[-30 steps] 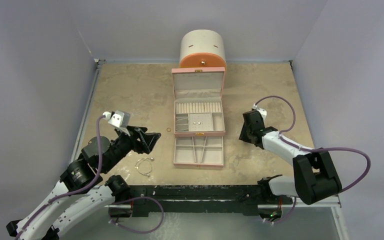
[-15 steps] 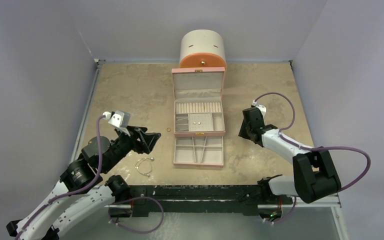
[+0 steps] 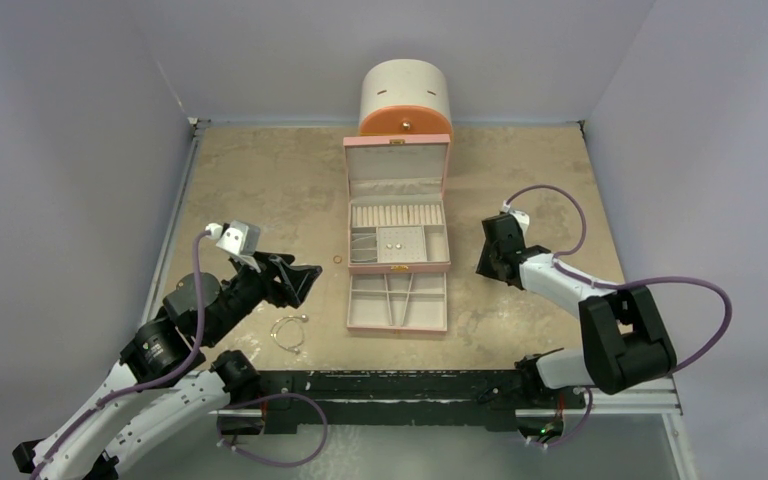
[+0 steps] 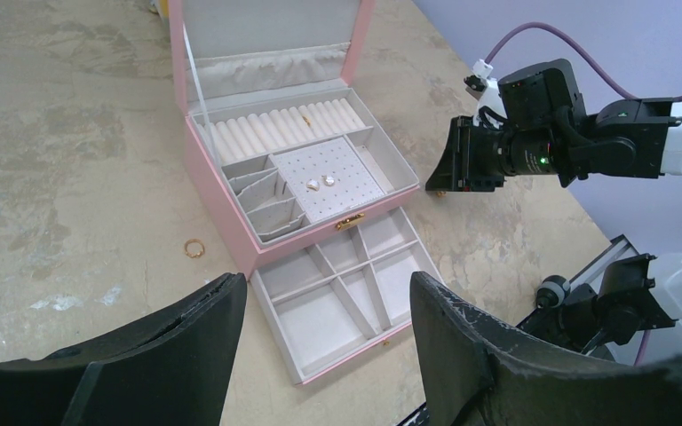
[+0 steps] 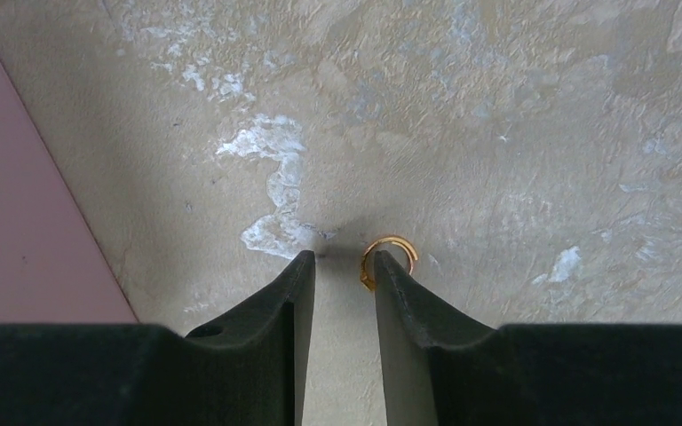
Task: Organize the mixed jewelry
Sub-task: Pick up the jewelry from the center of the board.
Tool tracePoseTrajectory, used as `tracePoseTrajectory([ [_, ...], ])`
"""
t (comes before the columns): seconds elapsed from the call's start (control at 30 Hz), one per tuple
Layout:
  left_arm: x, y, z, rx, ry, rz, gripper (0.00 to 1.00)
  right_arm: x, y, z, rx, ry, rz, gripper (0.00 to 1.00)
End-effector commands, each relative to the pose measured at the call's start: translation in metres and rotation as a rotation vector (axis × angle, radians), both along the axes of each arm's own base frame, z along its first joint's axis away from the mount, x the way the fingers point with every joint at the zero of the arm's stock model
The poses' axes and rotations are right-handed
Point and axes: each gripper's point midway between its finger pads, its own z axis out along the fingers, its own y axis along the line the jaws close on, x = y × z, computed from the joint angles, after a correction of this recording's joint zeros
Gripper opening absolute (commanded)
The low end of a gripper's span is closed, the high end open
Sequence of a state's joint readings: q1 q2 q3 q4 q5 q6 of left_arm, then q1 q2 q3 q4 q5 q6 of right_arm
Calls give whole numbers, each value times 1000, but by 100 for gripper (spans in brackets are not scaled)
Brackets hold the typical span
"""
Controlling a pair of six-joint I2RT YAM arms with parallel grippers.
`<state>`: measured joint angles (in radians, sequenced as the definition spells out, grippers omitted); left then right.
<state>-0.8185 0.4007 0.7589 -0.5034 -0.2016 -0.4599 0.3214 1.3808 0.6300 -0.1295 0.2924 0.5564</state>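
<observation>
My right gripper (image 5: 344, 259) is down at the table, right of the pink jewelry box (image 3: 397, 150), jaws a narrow gap apart with nothing between them. A small gold ring (image 5: 391, 253) lies flat just outside its right fingertip, partly hidden by it. My left gripper (image 3: 305, 280) is wide open and empty, held above the table left of the box. A thin silvery bangle (image 3: 288, 331) lies below it. A coppery ring (image 3: 337, 259) lies by the box's left side and shows in the left wrist view (image 4: 194, 248). Two studs (image 4: 318, 183) sit on the box's perforated pad.
The box stands open with its lid up and its lower drawer (image 3: 397, 301) pulled out toward me, the compartments bare. A round cream-and-orange cabinet (image 3: 405, 95) stands behind it at the back wall. Grey walls close in the left, right and back.
My right arm has shifted slightly forward, its gripper edging a little toward the back wall. The left arm and the jewelry have not moved.
</observation>
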Motion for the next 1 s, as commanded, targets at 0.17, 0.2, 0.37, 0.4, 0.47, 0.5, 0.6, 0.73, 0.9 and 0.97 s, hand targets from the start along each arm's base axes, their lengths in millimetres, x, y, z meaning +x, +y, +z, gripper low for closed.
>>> tracePoseTrajectory([
  [0.17, 1, -1, 8, -12, -31, -9, 67, 2, 3, 7, 25, -7, -8, 28],
  [0.2, 1, -1, 9, -13, -32, -9, 67, 1, 3, 6, 26, -7, -7, 28],
  [0.37, 0, -1, 9, -16, -33, -9, 67, -4, 5, 2, 42, 13, -6, 26],
  [0.4, 0, -1, 9, -15, -33, -9, 67, -5, 6, 1, 44, 18, -6, 25],
  [0.47, 0, 0, 10, -18, -35, -10, 67, -7, 6, -1, 47, 28, -3, 24],
  [0.5, 0, 0, 10, -18, -35, -10, 67, -8, 6, -1, 48, 29, -7, 23],
  [0.6, -1, 0, 10, -22, -38, -11, 67, -12, 6, -2, 51, 38, -9, 23],
  [0.73, -2, 1, 11, -24, -40, -11, 67, -17, 4, -5, 47, 59, -11, 23],
  [0.9, -3, 1, 12, -28, -43, -14, 67, -23, 9, -8, 74, 66, 2, 20],
  [0.97, -3, 1, 13, -30, -44, -14, 67, -24, 14, -8, 89, 66, 10, 18],
])
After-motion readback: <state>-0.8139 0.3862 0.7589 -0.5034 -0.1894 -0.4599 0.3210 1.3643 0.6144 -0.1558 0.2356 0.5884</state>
